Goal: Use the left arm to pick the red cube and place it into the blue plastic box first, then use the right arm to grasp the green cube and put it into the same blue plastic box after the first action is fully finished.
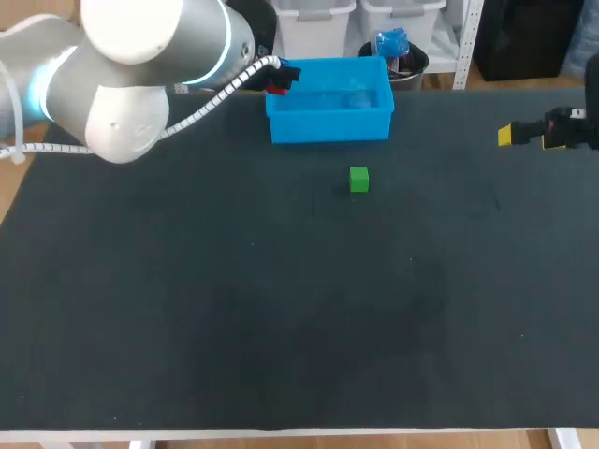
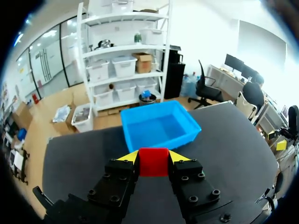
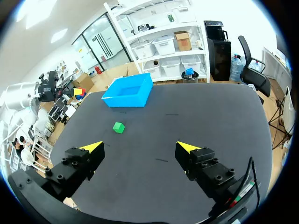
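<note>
The left pincer is clenched on the small red cube, just beside the open blue plastic box. The small green cube sits on the dark counter near the box; the right pincer, released, hangs well apart from it.

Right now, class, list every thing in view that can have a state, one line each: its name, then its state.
left end effector: shut on the red cube.
red cube: held, not yet inside the blue box.
blue box: open-topped, empty.
green cube: loose on the table.
right end effector: open, empty.
</note>
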You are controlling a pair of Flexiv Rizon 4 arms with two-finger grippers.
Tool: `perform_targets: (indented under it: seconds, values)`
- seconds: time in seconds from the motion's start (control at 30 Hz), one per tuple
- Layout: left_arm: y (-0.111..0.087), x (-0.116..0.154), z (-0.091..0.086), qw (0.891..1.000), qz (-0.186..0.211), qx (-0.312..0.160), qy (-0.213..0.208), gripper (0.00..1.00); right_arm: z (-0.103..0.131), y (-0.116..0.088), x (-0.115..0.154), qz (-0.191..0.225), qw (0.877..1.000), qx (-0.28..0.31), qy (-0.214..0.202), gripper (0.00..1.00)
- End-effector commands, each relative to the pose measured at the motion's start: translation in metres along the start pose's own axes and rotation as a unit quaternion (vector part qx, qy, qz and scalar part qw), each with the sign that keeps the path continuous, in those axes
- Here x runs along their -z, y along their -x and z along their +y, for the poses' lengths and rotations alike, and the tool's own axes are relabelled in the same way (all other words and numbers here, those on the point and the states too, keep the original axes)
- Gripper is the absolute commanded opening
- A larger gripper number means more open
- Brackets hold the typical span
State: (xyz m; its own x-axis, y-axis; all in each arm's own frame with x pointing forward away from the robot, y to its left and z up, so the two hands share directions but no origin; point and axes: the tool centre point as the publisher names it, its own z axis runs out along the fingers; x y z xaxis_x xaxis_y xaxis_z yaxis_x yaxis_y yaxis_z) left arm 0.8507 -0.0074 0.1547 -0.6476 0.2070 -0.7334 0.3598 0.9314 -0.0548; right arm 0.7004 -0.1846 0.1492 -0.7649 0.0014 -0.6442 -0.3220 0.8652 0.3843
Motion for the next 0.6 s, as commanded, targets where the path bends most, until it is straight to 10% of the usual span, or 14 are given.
perform_targets:
  seconds: [0.03, 0.6]
  values:
    - [0.015, -0.034, 0.004, 1.000, 0.003, -0.003, -0.015, 0.00, 0.000, 0.000, 0.000, 0.000, 1.000, 0.000, 0.000, 1.00]
    - [0.042, -0.092, 0.023, 0.999, -0.011, -0.010, -0.035, 0.00, 0.000, 0.000, 0.000, 0.000, 1.000, 0.000, 0.000, 1.00]
